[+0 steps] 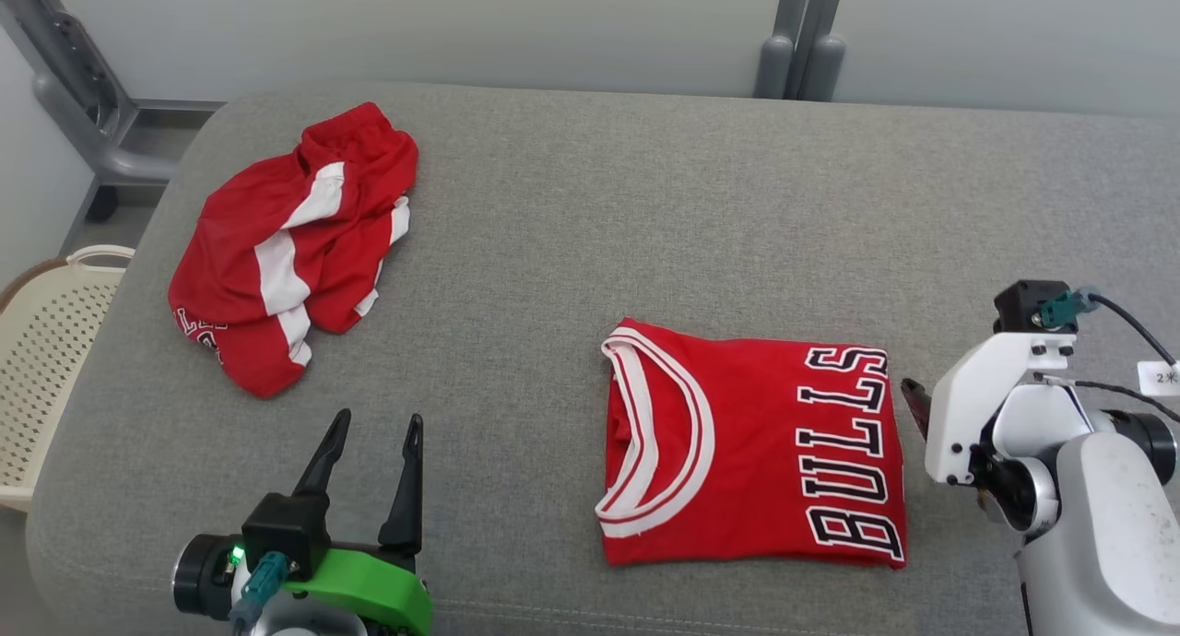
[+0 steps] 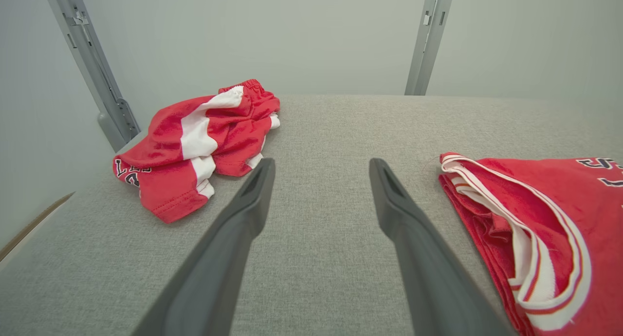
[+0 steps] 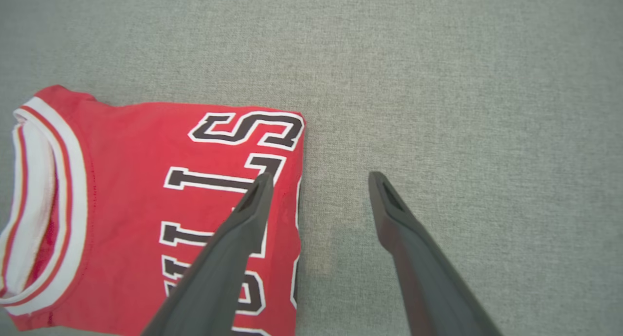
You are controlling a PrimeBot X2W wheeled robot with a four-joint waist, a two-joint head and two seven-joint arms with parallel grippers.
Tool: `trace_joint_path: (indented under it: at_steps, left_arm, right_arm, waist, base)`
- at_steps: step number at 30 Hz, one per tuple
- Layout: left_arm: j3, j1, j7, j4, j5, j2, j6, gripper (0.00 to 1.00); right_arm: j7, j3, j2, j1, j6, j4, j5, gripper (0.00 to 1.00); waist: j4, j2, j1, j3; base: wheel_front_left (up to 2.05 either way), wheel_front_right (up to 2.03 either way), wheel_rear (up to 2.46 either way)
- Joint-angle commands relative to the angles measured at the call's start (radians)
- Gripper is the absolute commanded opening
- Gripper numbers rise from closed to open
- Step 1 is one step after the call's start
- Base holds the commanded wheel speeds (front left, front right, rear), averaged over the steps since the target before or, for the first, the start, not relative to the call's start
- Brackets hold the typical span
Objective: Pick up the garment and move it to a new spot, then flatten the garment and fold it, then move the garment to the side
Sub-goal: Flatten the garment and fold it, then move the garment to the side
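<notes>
The garment (image 1: 751, 442), a red jersey with white neck trim and "BULLS" lettering, lies folded into a flat rectangle on the grey padded surface (image 1: 645, 203) at centre right. It also appears in the left wrist view (image 2: 550, 214). My right gripper (image 3: 319, 180) hovers open above the jersey's (image 3: 131, 180) lettered right edge, one finger over the fabric and the other over bare surface, holding nothing. In the head view, one dark fingertip (image 1: 914, 404) of it pokes out just right of the jersey. My left gripper (image 1: 379, 419) stands open and empty near the front edge, left of the jersey.
A crumpled red-and-white garment (image 1: 295, 240) lies at the far left of the surface, ahead of the left gripper (image 2: 321, 165). A beige perforated basket (image 1: 46, 341) stands off the left edge. Grey metal frame posts (image 1: 797, 37) rise behind the surface.
</notes>
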Motion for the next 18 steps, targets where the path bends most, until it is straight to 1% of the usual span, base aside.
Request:
trace_joint_path:
  at_steps: [1,4,7,10,18]
  left_arm:
    - [0.005,-0.008,-0.003,-0.002,0.005,0.001,-0.002,1.00]
    - [0.004,-0.021,-0.003,0.000,0.009,-0.001,-0.007,1.00]
    - [0.004,-0.028,-0.003,0.005,0.011,-0.002,-0.010,1.00]
    - [0.001,-0.033,-0.003,0.009,0.013,-0.003,-0.012,1.00]
    - [0.001,-0.035,-0.003,0.015,0.019,-0.004,-0.017,1.00]
  right_arm:
    - [0.020,-0.009,0.002,0.035,0.000,-0.030,0.000,1.00]
    - [0.045,-0.016,0.004,0.078,0.000,-0.079,0.021,1.00]
    - [0.053,-0.009,0.004,0.109,0.000,-0.091,0.066,1.00]
    - [0.048,0.000,0.004,0.120,0.000,-0.083,0.100,1.00]
    - [0.028,0.004,0.004,0.126,0.000,-0.037,0.116,1.00]
  waist:
    - [-0.018,0.0000,0.0000,0.015]
    - [-0.026,0.0000,0.0000,0.024]
    - [-0.028,0.0000,0.0000,0.031]
    - [-0.023,0.0000,0.0000,0.035]
    - [0.001,0.0000,0.0000,0.042]
  base:
    - [0.00,0.00,0.00]
    - [0.00,0.00,0.00]
    - [0.00,0.00,0.00]
    - [0.00,0.00,0.00]
    - [0.00,0.00,0.00]
